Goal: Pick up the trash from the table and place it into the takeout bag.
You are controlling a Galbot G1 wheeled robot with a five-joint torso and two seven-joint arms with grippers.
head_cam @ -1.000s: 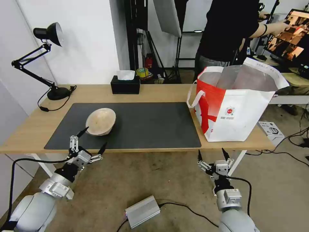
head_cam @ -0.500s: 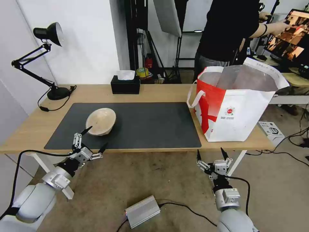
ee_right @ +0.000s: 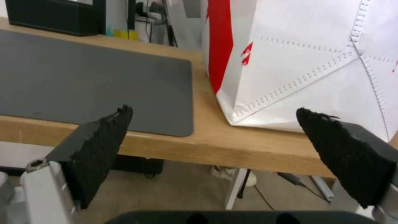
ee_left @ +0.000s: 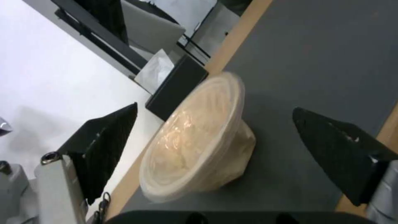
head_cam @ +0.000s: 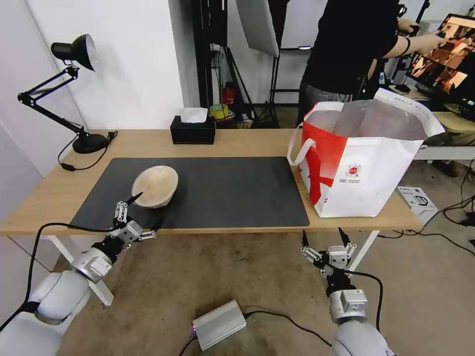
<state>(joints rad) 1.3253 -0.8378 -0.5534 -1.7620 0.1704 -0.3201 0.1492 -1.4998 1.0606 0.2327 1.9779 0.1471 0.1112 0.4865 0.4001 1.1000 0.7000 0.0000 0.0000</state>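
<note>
My left claw point(head_cam: 147, 211) is spread wide just near of the beige bowl point(head_cam: 155, 186), tilted on the bench point(head_cam: 237, 143) mat. Right claw point(head_cam: 322, 238) open below the near edge, takeout bag point(head_cam: 363, 163) far right.

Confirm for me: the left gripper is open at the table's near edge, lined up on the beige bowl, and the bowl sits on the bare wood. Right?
Not quite. The beige bowl sits on the dark grey mat, not on bare wood; the head view shows it. The rest holds: the left gripper is open at the table's near edge, lined up on the bowl.
</note>
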